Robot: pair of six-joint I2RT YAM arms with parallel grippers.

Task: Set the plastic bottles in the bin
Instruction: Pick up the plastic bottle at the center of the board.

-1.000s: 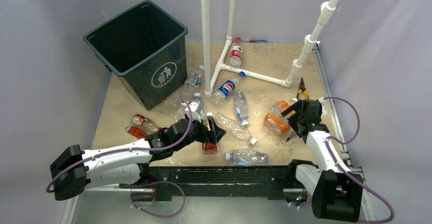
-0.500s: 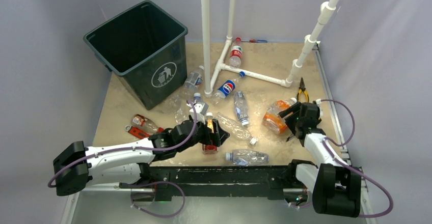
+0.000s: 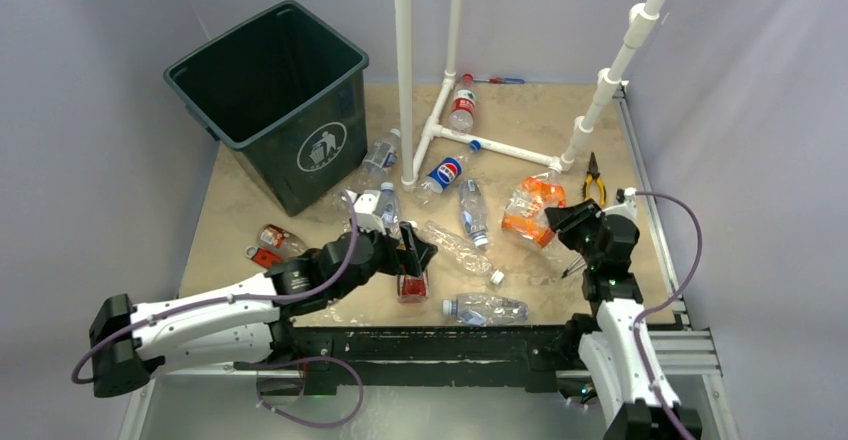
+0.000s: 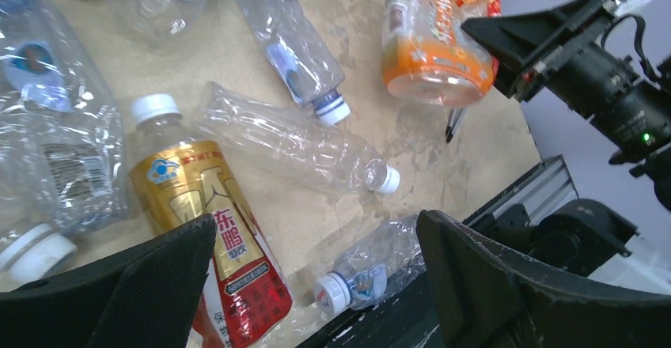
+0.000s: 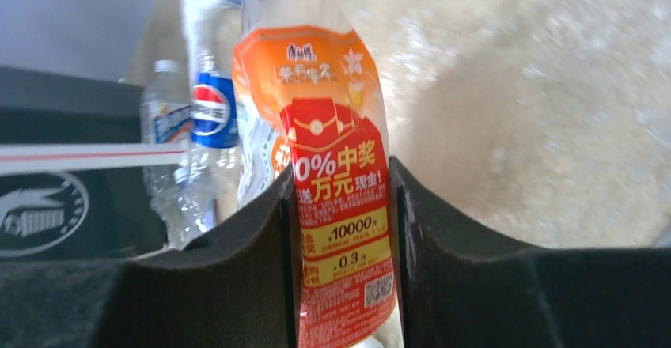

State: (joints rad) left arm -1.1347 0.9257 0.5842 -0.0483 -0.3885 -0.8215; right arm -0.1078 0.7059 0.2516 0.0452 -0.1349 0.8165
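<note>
My right gripper (image 3: 558, 224) (image 5: 340, 233) is shut on an orange-labelled plastic bottle (image 3: 532, 208) (image 5: 332, 150) and holds it off the table at the right. Near the front centre, my left gripper (image 3: 405, 252) (image 4: 316, 233) hangs open over an amber-and-red bottle (image 3: 411, 278) (image 4: 202, 229) without touching it. Other bottles lie around: a crushed clear one (image 3: 455, 245) (image 4: 293, 142), a clear one at the front edge (image 3: 485, 308) (image 4: 380, 269), a Pepsi one (image 3: 445, 173), and a red-labelled one (image 3: 462, 105) at the back. The dark green bin (image 3: 305, 130) stands at the back left.
White pipes (image 3: 403, 70) rise from the middle of the table, with a pipe frame lying around their feet. Yellow-handled pliers (image 3: 594, 173) lie at the right edge. A red wrench (image 3: 265, 257) lies front left beside a small bottle (image 3: 280, 239). More clear bottles (image 3: 378, 155) sit by the bin.
My right gripper has closed on the orange bottle and raised it up and toward the back. My left arm has risen slightly, still open over the amber bottle.
</note>
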